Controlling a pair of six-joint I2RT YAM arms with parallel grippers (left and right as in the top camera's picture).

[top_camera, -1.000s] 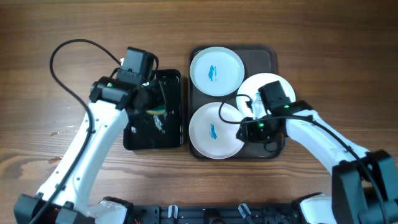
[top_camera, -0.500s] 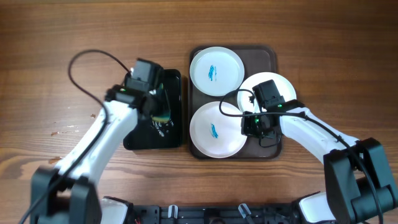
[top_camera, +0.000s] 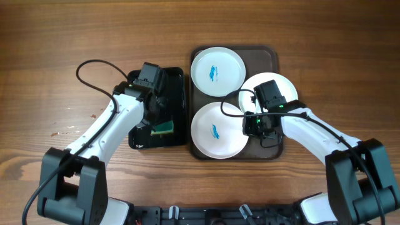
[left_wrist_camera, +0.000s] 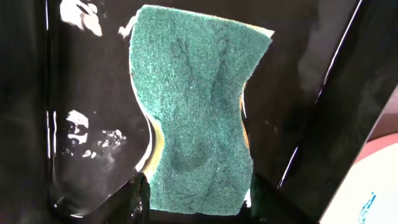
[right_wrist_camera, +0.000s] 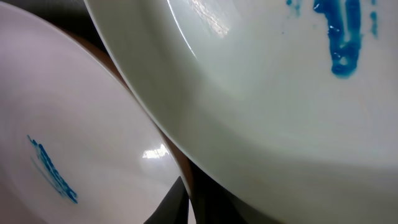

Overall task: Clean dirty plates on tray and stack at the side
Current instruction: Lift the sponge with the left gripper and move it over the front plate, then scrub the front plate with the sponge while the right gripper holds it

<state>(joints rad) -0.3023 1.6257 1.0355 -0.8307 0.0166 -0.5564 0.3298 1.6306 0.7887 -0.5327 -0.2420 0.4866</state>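
Note:
Three white plates with blue smears are on the brown-grey tray [top_camera: 270, 55]: one at the back [top_camera: 217, 70], one at the front [top_camera: 215, 131] and one at the right [top_camera: 275, 84]. My right gripper [top_camera: 256, 123] is shut on the right rim of the front plate, which the right plate overlaps; one dark finger [right_wrist_camera: 186, 202] shows under the rim. My left gripper [top_camera: 155, 112] is over the black tray, its fingers [left_wrist_camera: 199, 208] closing on the near end of a green and yellow sponge [left_wrist_camera: 193, 106].
The glossy black tray [top_camera: 178, 94] lies just left of the brown tray, with the sponge [top_camera: 164, 128] on its front part. Bare wooden table [top_camera: 325, 50] surrounds both trays. Both arms' cables loop above the table.
My left arm has come down over the black tray and the sponge now lies nearer its front. My right gripper shifted slightly back onto the front plate's rim, then stayed still.

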